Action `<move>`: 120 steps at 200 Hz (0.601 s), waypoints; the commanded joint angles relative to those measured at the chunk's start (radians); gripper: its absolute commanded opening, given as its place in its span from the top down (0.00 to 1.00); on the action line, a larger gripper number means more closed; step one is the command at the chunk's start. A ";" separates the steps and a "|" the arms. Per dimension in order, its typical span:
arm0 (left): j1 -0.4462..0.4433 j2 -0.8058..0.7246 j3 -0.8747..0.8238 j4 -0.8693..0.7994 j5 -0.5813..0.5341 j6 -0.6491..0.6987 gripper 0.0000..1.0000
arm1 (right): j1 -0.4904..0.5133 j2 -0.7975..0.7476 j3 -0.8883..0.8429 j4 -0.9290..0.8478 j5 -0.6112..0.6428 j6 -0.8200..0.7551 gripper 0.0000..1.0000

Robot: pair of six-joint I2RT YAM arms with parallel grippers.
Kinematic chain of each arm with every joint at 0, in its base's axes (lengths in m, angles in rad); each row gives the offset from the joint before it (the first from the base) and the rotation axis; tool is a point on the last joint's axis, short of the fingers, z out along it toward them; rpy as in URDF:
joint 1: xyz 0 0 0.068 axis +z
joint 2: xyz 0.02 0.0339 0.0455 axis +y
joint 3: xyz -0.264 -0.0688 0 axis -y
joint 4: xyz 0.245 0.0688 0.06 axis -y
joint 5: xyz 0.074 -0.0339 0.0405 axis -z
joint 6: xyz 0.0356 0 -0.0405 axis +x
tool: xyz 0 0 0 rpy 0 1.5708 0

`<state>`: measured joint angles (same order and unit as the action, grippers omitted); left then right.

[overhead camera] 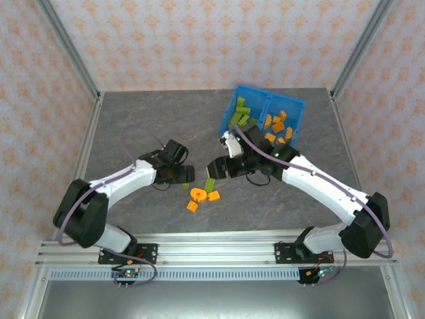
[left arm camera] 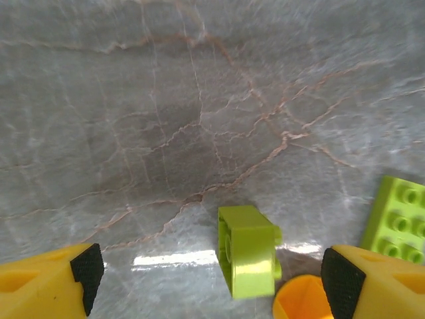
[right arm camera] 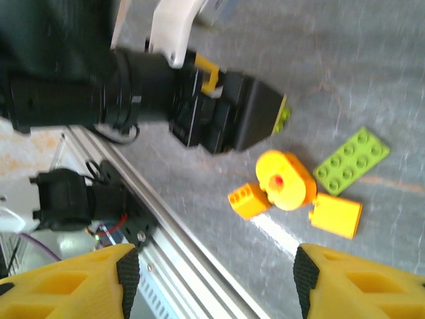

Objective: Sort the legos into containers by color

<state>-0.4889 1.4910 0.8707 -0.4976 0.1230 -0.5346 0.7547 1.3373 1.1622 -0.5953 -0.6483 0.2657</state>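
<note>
With the left gripper (left arm camera: 212, 274) spread around a green brick (left arm camera: 247, 259) on the table (left arm camera: 199, 100) and the right gripper (right arm camera: 216, 276) spread and empty, closing may also catch what seems an orange ring (left arm camera: 302, 300) beside it.

Grey marbled table (overhead camera: 143, 129), patterned walls (overhead camera: 199, 40)

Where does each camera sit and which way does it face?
Top external: above, behind the bases, looking down on the table; left arm, right arm, blue bin.
Left wrist: looks down past left fingers at a lime brick.
Right wrist: faces the near rail; right fingers, left arm.
Shared: orange ring in all three.
</note>
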 commanded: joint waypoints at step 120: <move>-0.062 0.071 0.046 0.075 0.037 -0.030 0.73 | 0.002 -0.040 -0.027 -0.015 0.118 0.043 0.34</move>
<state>-0.5217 1.6295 0.8711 -0.3859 0.1612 -0.5591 0.7567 1.3430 1.1275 -0.6132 -0.5980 0.2817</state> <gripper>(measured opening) 0.285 0.650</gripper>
